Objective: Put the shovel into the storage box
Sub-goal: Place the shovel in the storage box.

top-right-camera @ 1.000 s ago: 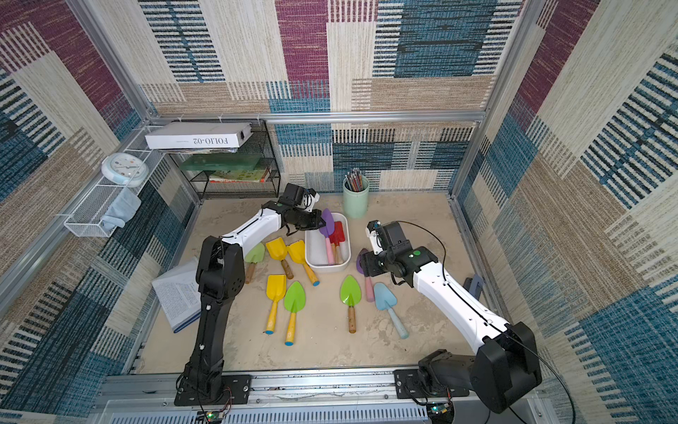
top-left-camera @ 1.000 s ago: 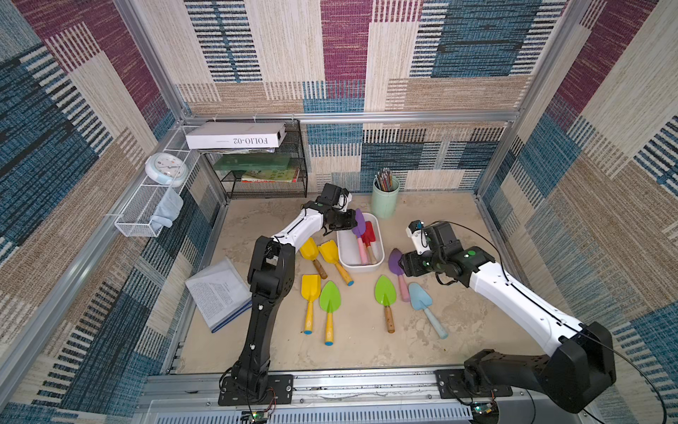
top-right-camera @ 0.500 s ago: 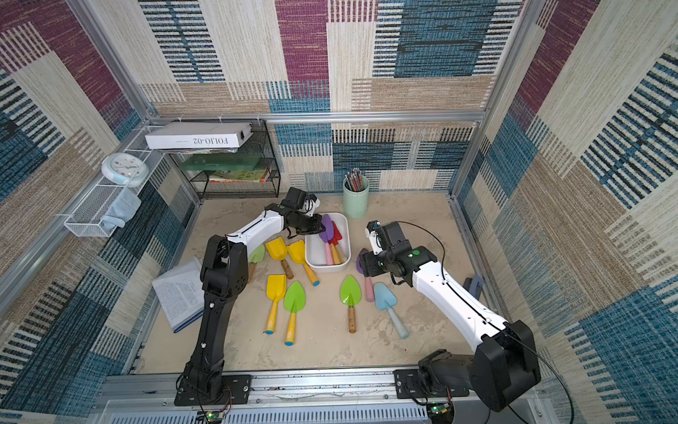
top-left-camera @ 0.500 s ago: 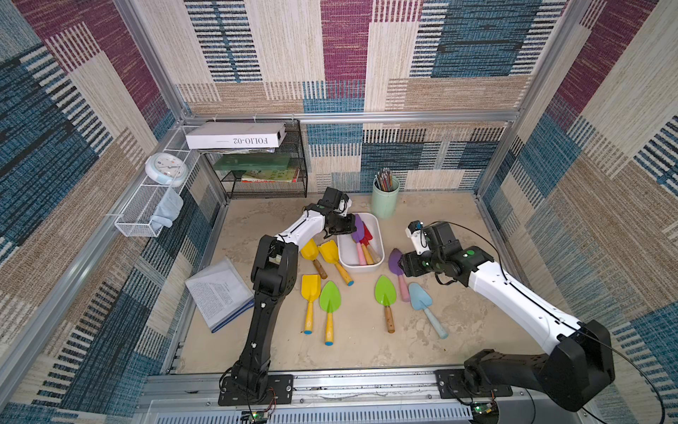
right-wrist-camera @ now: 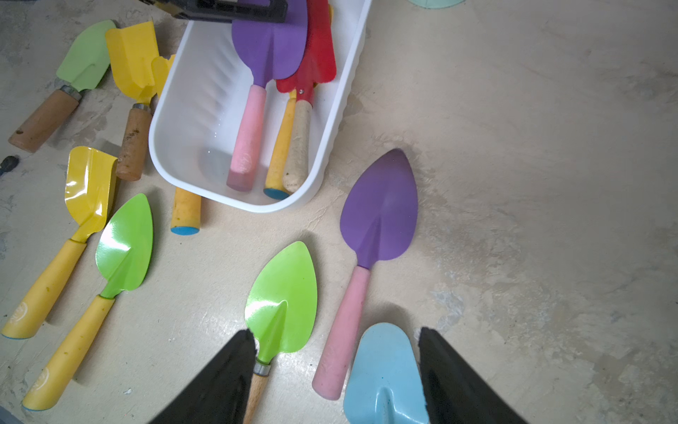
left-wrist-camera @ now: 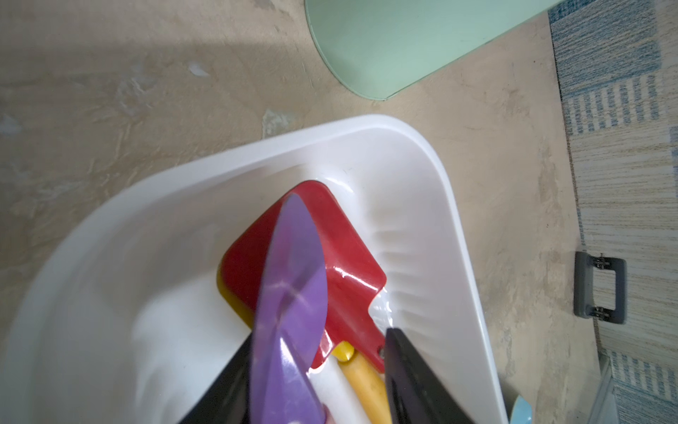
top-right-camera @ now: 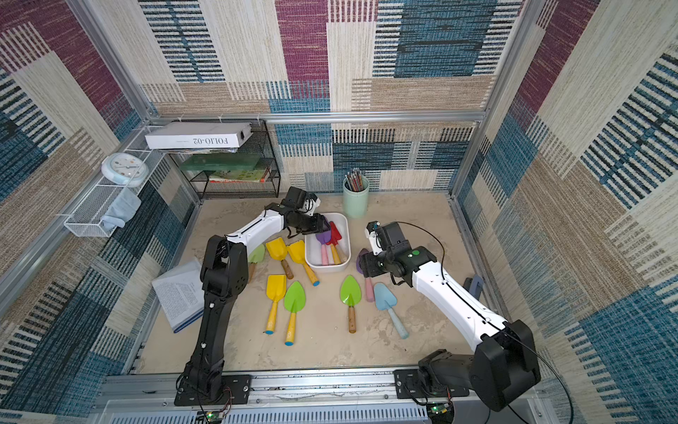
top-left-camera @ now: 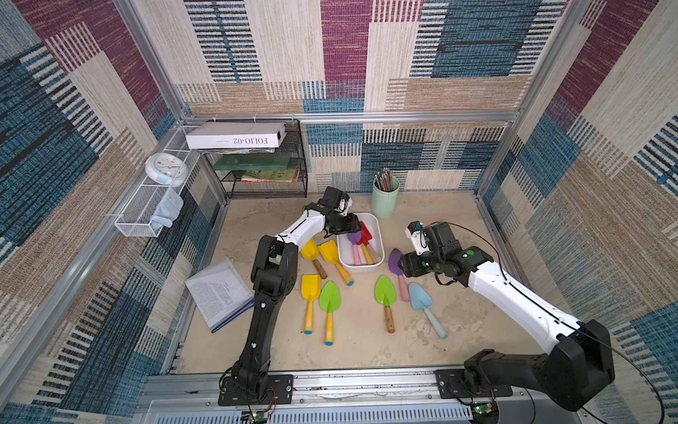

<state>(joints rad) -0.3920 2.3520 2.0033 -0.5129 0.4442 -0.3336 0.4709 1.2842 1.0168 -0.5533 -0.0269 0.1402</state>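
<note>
The left gripper [top-left-camera: 348, 229] hangs over the far end of the storage box [top-left-camera: 379, 235], which stands on the sandy table [top-left-camera: 367, 345] near the mint-green pencil cup [top-left-camera: 385, 202]. In the left wrist view its 2 fingers [left-wrist-camera: 414, 385] stand clearly apart. The purple shovel [left-wrist-camera: 290, 279] has its blade between them, close against 1 finger and with a wide gap to the other one, so the grip on it is released.

This shovel is inside the box. The right wrist view shows its pink handle lying along the box floor [right-wrist-camera: 161, 121] and its blade [right-wrist-camera: 269, 47] at the far end, directly under the left gripper. Beside it lie 2 more shovels - a red shovel [right-wrist-camera: 319, 55] with a pale handle, and under that a yellow-handled shovel [right-wrist-camera: 282, 147].

The right gripper [top-left-camera: 405, 264] hovers above the table, just beside the near corner of the box. Its fingers [right-wrist-camera: 220, 385] are spread and hold nothing. Below it lie a second purple shovel [right-wrist-camera: 379, 209], a light blue shovel [right-wrist-camera: 381, 367] and a green shovel [right-wrist-camera: 282, 297] with a wooden handle - all flat on the table, outside the box.
</note>
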